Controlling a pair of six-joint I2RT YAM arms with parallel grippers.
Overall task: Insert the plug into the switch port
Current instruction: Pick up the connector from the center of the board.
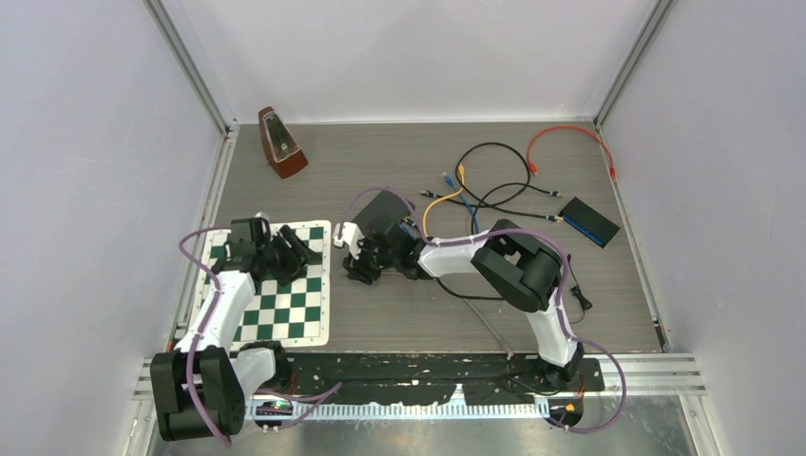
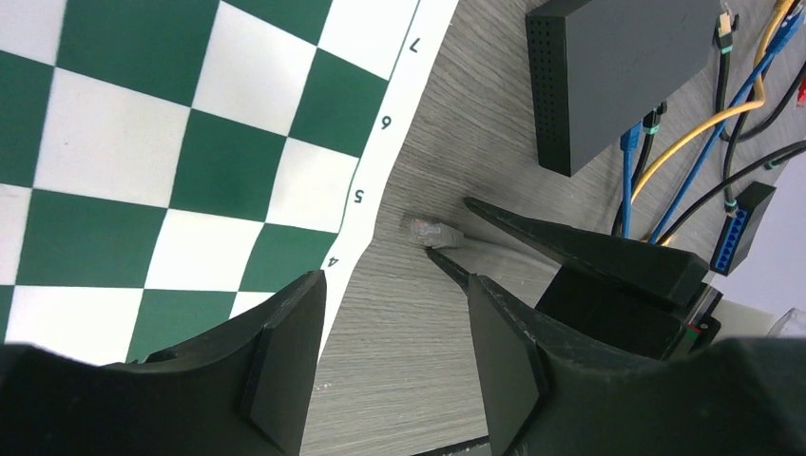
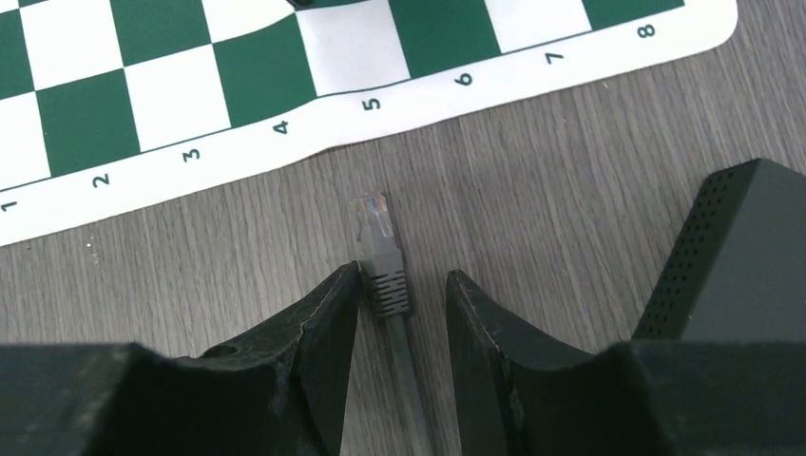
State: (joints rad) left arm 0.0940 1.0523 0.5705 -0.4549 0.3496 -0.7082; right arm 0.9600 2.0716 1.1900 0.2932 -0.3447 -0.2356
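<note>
Right wrist view: the right pincer (image 3: 403, 275) stands partly open and grips nothing. Between its black fingertips lies the boot of the grey network plug with a clear plastic tip (image 3: 378, 249). The boot sits hard beside one finger, with a gap to the other. The plug rests flat on the grey wood-grain table (image 3: 570, 161), its tip pointing ahead past the fingertips and its cable running back under the pincer. Ahead of the tip lies the numbered edge of the green-and-white checkered chess mat (image 3: 238, 85). Off to the pincer's side stands the black plastic switch box with a perforated side (image 3: 741, 256).

Left wrist view: the left pincer (image 2: 395, 280) gapes fairly wide and empty over the mat's edge. The plug lies just ahead of it, with the switch box farther on. Blue, yellow and black cables (image 2: 626, 180) lie beyond the box.
</note>
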